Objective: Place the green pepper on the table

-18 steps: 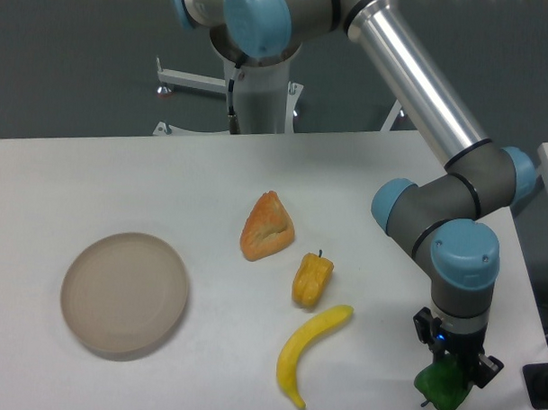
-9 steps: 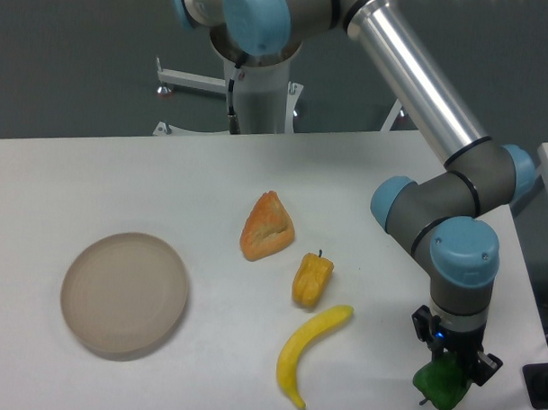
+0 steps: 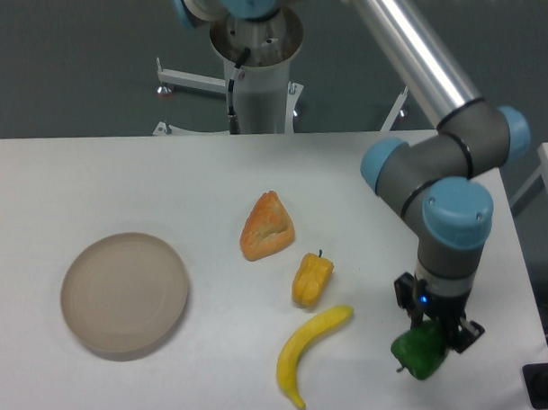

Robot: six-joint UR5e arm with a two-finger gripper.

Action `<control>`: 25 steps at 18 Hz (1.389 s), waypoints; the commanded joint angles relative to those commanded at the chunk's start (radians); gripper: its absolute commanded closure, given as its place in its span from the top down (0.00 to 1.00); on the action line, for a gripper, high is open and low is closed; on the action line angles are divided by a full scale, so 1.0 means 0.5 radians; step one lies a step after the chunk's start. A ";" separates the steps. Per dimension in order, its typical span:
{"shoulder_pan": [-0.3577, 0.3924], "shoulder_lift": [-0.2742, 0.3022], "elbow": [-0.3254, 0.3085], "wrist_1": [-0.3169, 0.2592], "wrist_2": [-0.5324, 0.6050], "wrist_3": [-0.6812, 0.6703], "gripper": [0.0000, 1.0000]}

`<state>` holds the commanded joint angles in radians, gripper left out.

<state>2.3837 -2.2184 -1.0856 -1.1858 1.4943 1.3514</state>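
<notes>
Clamping the pepper at lower right, the gripper has its fingers closed on it above the table. Banana lies left, plate far left.

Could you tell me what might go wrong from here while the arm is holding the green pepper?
The gripper grips only the top of the green pepper, so it might slip out. It hangs near the right side of the table, so once released it could roll off. The banana lies close on its left and could get nudged.
</notes>
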 joint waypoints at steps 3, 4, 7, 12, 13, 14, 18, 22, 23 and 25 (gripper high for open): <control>0.067 0.144 -0.227 0.003 -0.016 0.153 0.33; 0.092 0.178 -0.301 0.003 -0.019 0.232 0.33; 0.172 0.252 -0.500 0.024 -0.043 0.380 0.33; 0.292 0.292 -0.654 0.028 -0.120 0.519 0.33; 0.295 0.295 -0.670 0.019 -0.129 0.519 0.33; 0.304 0.301 -0.703 0.021 -0.163 0.491 0.33; 0.356 0.320 -0.801 -0.049 -0.273 0.363 0.33; 0.374 0.323 -0.860 -0.040 -0.279 0.341 0.33; 0.374 0.323 -0.866 -0.037 -0.279 0.341 0.33; 0.368 0.323 -0.869 -0.031 -0.279 0.341 0.33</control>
<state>2.5679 -2.0571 -1.5202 -1.2011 1.3545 1.5217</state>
